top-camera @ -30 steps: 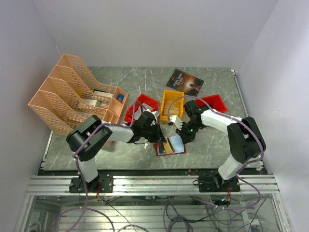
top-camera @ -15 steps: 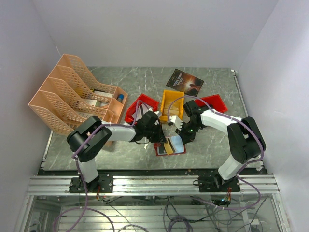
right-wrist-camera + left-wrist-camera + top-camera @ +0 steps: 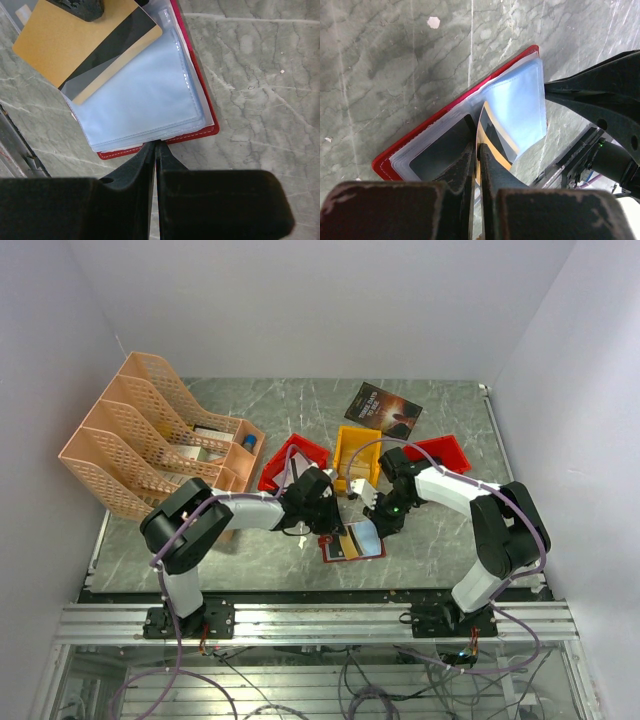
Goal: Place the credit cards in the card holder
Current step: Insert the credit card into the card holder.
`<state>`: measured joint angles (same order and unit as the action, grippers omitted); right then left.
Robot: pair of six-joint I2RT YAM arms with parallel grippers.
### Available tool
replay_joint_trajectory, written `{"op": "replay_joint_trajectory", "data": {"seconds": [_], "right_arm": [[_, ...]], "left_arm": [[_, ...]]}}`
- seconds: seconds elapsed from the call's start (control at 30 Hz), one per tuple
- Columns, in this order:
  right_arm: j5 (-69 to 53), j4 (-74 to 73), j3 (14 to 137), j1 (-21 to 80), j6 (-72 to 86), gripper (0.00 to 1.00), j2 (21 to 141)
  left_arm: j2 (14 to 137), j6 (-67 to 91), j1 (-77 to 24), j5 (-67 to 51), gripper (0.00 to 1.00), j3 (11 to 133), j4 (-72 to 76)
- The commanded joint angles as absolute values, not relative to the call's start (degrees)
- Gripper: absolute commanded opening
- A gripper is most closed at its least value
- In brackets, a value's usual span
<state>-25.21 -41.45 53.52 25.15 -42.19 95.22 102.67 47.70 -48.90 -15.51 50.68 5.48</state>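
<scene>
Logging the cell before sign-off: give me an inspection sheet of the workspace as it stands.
Surface: grey marbled table.
Job's things: card holder lies open; tan card with black stripe, corner tucked among its clear sleeves.
Clutter: orange file rack, two red bins, yellow bin, dark booklet.
Grippers: left gripper shut on the card; right gripper shut on the holder's sleeve edge.
Cables: purple cables along both arms.
Surroundings: white walls, metal rail at near edge.

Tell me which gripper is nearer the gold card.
Left. The left gripper grips the gold card; the right gripper pinches the card holder at its edge, off the card.
</scene>
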Motion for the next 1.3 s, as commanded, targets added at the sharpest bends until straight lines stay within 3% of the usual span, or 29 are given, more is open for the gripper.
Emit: {"op": "replay_joint_trajectory", "data": {"seconds": [0.0,0.97,1.27], "right_arm": [[-23.84,-38.71,52.84,26.18,-41.95,0.06,97.28],[-23.09,-37.12,52.73,26.72,-40.52,0.09,96.00],[-22.89,-36.38,52.58,26.24,-39.98,0.20,93.33]], "left_arm": [[105.85,44.97,-49.39,-13.28,0.14,51.03,-1.47],[109.36,42.43,-49.34,-13.96,0.17,55.76,-5.93],[109.91,41.71,-49.20,-13.07,0.22,57.03,-7.34]]}}
